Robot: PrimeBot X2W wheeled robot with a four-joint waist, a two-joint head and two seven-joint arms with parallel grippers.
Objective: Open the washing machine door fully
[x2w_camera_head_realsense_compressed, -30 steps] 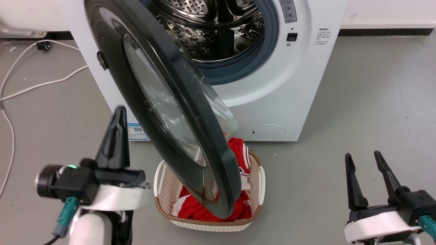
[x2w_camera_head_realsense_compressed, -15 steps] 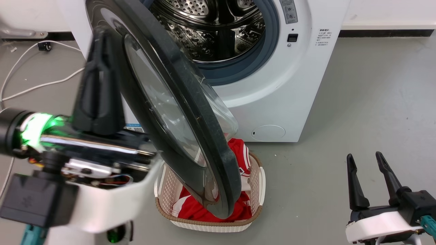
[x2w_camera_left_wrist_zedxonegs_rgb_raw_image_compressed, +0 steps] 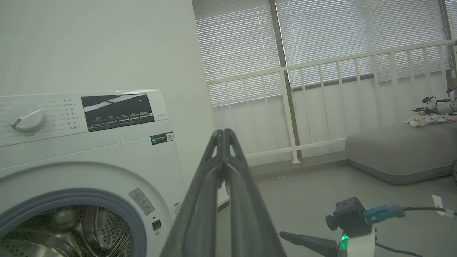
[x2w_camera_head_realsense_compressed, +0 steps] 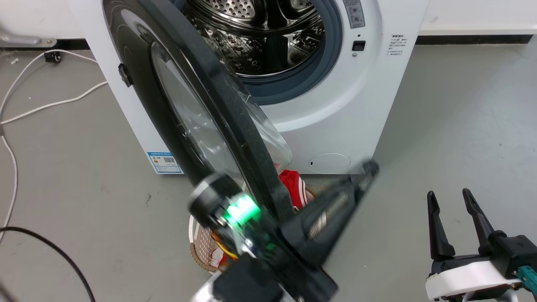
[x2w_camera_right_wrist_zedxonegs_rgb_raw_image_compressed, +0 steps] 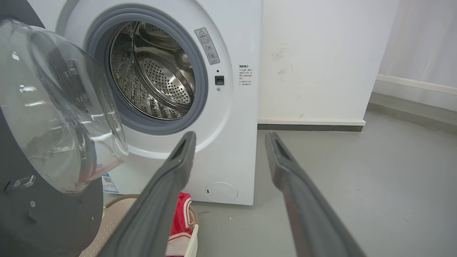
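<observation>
While the big round glossy black washing machine door [x2w_camera_head_realsense_compressed: 235,126] stands about half open, it sticks out from the big white front-loading washing machine [x2w_camera_head_realsense_compressed: 335,105] toward the robot. It joins the machine on the left. From the head view it is seen nearly edge-on, so it looks like a long thin shape. That shape runs from the top left down to the bottom middle. Its dark outer face looks to the robot's left. Its clear glass bowl window [x2w_camera_head_realsense_compressed: 268,138] bulges to the right, toward the shiny steel drum with little holes [x2w_camera_head_realsense_compressed: 260,33]. The door's low edge is over a small white basket [x2w_camera_head_realsense_compressed: 201,247] with red cloth [x2w_camera_head_realsense_compressed: 293,184] in it.

The left gripper [x2w_camera_head_realsense_compressed: 369,167] is blurry, in front of the door's low edge. Its two dark fingers are pressed together with nothing between them and point up and right. I cannot tell if it touches the door. The right gripper [x2w_camera_head_realsense_compressed: 447,195] is at the lower right, well apart from the door, with its fingers spread and nothing held.
</observation>
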